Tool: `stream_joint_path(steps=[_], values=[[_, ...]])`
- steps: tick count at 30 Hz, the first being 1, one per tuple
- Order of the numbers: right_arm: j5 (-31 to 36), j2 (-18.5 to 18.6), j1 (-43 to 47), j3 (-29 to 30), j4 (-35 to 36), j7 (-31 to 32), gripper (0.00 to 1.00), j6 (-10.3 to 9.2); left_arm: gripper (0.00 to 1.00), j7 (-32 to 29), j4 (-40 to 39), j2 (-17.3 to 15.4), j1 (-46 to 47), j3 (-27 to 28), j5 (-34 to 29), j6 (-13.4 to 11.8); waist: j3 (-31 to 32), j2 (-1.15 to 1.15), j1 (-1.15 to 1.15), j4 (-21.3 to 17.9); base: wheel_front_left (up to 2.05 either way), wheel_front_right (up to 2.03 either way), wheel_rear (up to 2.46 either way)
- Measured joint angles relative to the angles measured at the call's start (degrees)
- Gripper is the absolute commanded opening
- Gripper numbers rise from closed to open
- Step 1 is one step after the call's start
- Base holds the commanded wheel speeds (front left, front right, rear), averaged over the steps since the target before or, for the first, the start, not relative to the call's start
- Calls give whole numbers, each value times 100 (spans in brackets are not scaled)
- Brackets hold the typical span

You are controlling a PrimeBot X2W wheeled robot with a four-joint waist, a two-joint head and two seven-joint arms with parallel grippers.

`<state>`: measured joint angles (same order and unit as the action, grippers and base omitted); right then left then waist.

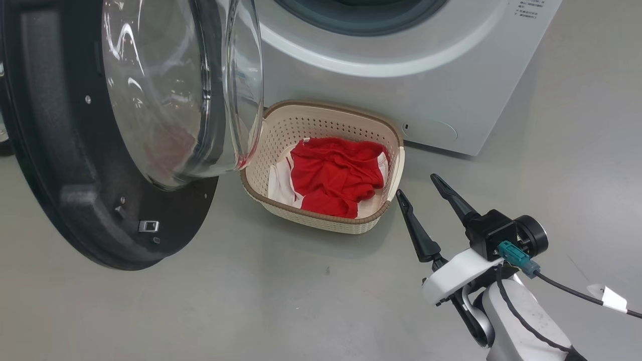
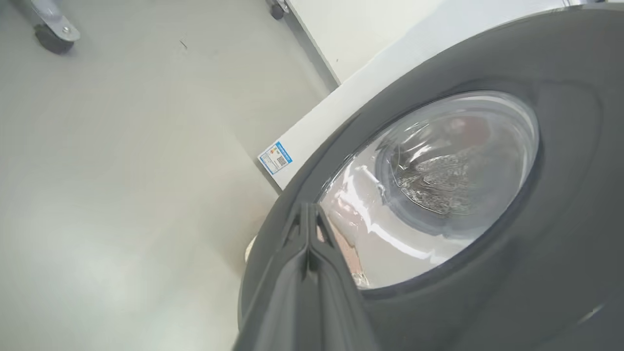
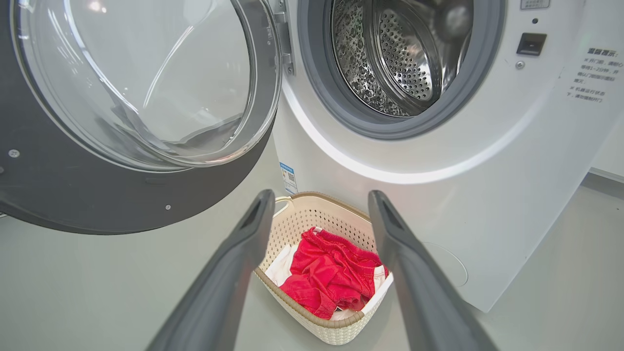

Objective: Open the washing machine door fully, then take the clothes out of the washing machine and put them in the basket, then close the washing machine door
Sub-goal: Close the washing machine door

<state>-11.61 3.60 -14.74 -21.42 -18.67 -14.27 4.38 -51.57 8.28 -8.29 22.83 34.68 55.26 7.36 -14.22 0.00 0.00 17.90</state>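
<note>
The washing machine door [image 1: 65, 150] stands swung open at the left, its glass bowl bulging toward the basket. In the left wrist view my left gripper [image 2: 308, 214] is shut and empty, with its tips at the edge of the door's [image 2: 560, 243] outer black rim; I cannot tell whether they touch. The cream basket [image 1: 311, 128] sits on the floor before the washing machine [image 1: 451, 75] and holds the red clothes [image 1: 336, 173]. My right gripper [image 1: 417, 185] is open and empty just right of the basket. In the right wrist view, the right gripper [image 3: 321, 195] points at the basket [image 3: 317, 219] and clothes [image 3: 331, 275]. The drum [image 3: 399, 53] looks bare.
Grey floor lies all around. A caster wheel [image 2: 51, 36] stands far off behind the door. A blue label [image 2: 275, 157] marks the machine's side. A black cable with a white tag [image 1: 609, 297] trails from my right wrist.
</note>
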Motion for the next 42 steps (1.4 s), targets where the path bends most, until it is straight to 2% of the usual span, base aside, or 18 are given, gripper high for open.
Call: stream_joint_path(steps=[6,13,23,35,36,37,38,39,42], values=[[-22,-1,0,-8,-1,0,100,0,0,1115,-658,-349,-558,-731,-978,0,19,0,0,4,0,0,0],[-43,-1,1,-32,-2,0,100,0,0,2330,-804,-404,-1093,-1243,-1514,0,32,0,0,-12,0,0,0],[-48,-1,3,-33,-15,0,100,1,0,3865,-716,-514,-1606,-1786,-1934,0,50,0,0,-42,0,0,0],[-49,-2,43,-73,-38,0,100,3,0,5091,-361,-593,-1895,-2363,-2116,0,139,0,0,-45,0,0,0],[-49,-3,58,-74,-40,0,100,3,15,5190,-319,-601,-1926,-2375,-2131,0,150,0,0,-43,0,0,0],[-51,-3,74,-75,-45,0,100,3,46,5267,-281,-610,-1951,-2380,-2148,0,161,0,0,-41,0,0,0],[-51,-3,90,-77,-47,0,100,3,70,5331,-236,-621,-1967,-2393,-2150,0,172,0,0,-40,0,0,0],[-54,-3,98,-78,-52,0,100,3,100,5386,-169,-628,-1977,-2399,-2153,0,183,0,0,-38,0,0,0],[-56,-4,113,-82,-54,0,100,4,100,5505,8,-631,-1997,-2431,-2149,0,214,0,0,-35,0,0,0]])
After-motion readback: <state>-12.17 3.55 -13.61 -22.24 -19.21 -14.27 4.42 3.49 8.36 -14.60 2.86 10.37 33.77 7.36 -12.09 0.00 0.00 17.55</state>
